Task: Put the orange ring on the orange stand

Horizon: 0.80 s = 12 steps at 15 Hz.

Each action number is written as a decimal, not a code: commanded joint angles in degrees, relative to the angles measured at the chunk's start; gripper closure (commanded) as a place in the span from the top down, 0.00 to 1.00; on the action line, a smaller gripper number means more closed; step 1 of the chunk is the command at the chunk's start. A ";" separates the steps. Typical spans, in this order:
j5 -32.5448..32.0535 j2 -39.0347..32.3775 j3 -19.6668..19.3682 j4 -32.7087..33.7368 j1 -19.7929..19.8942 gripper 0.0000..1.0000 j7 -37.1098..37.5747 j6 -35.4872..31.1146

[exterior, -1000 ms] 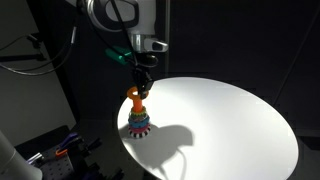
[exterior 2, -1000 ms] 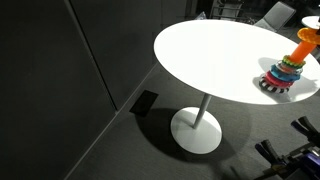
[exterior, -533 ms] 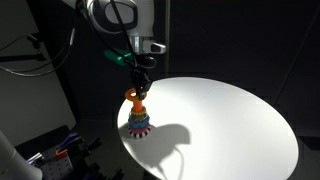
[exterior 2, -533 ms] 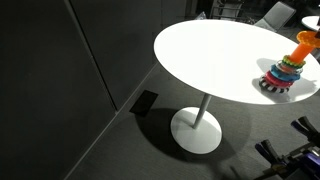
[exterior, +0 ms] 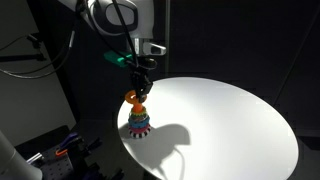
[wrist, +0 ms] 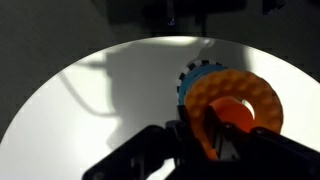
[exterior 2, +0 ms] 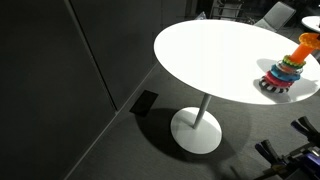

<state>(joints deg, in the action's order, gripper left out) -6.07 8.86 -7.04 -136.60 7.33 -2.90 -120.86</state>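
In an exterior view, the robot arm [exterior: 120,15] is reaching down over a round white worktop [exterior: 220,120], and its pincer [exterior: 139,88] is gripping a small plain orange plastic doughnut-shaped ring [exterior: 134,98] between its closed-in fingers. The orange ring is sitting level with the top of a short upright orange plastic peg stand with a rounded top [exterior: 137,109], directly above a stack of multicoloured toy rings [exterior: 138,123] that is circling the stand's base. The orange stand is standing close to the worktop's edge on the arm's side, well apart from the far edge. In the exterior view from the floor side, the worktop [exterior 2: 210,55] is showing its single pedestal foot, and the stack [exterior 2: 282,75] is sitting near the worktop's edge at the picture's right. The orange ring [exterior 2: 304,40] is lying tilted at the top of the orange stand [exterior 2: 299,56], and the pincer cannot be made out here. In the wrist view, the pincer [wrist: 240,140] is coming in from below, with one dark finger [wrist: 215,135] crossing the orange ring [wrist: 240,92]. The stand's rounded top [wrist: 238,116] is showing through the ring's hole. A blue toothed ring [wrist: 188,85] is peeking out beside it in the stack.
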 commanded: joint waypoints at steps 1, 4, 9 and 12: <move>-0.80 -0.30 -0.35 -0.37 0.31 0.47 -0.57 -0.42; -0.83 -0.86 -0.40 -0.50 0.36 0.69 -0.52 -0.49; -0.88 -1.94 -0.51 -0.30 0.42 1.00 -0.48 -0.51; -0.56 -1.52 -0.58 -0.14 0.39 1.00 -0.74 -0.29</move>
<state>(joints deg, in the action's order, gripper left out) -6.07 6.77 -7.38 -136.90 7.49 -2.90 -120.95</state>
